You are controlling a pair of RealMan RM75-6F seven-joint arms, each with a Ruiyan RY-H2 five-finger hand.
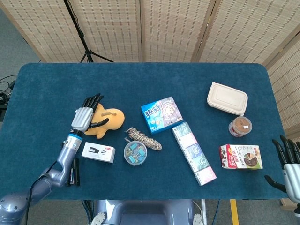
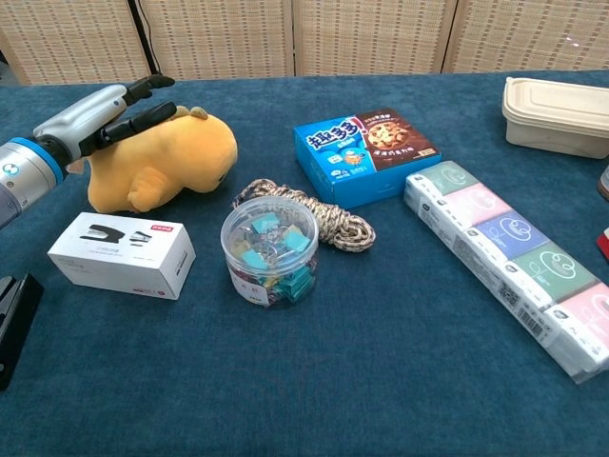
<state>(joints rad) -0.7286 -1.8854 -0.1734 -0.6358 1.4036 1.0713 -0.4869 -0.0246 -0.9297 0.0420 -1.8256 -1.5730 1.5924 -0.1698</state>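
Note:
A yellow plush toy (image 1: 108, 121) (image 2: 166, 162) lies on its side on the blue table (image 1: 140, 79), left of centre. My left hand (image 1: 86, 115) (image 2: 95, 119) sits at the toy's left end with its fingers stretched out. The thumb lies against the top of the plush, and nothing is gripped. My right hand (image 1: 288, 161) hangs off the table's right front corner with fingers spread and empty, nearest the snack box (image 1: 241, 157). The chest view does not show it.
A white stapler box (image 1: 98, 153) (image 2: 122, 254) and a black stapler (image 1: 72, 171) lie below the left hand. A tub of clips (image 2: 270, 250), rope (image 2: 324, 214), blue cookie box (image 2: 366, 152) and tissue packs (image 2: 514, 262) fill the middle. A beige lunch box (image 1: 227, 98) and brown cup (image 1: 240, 126) stand right.

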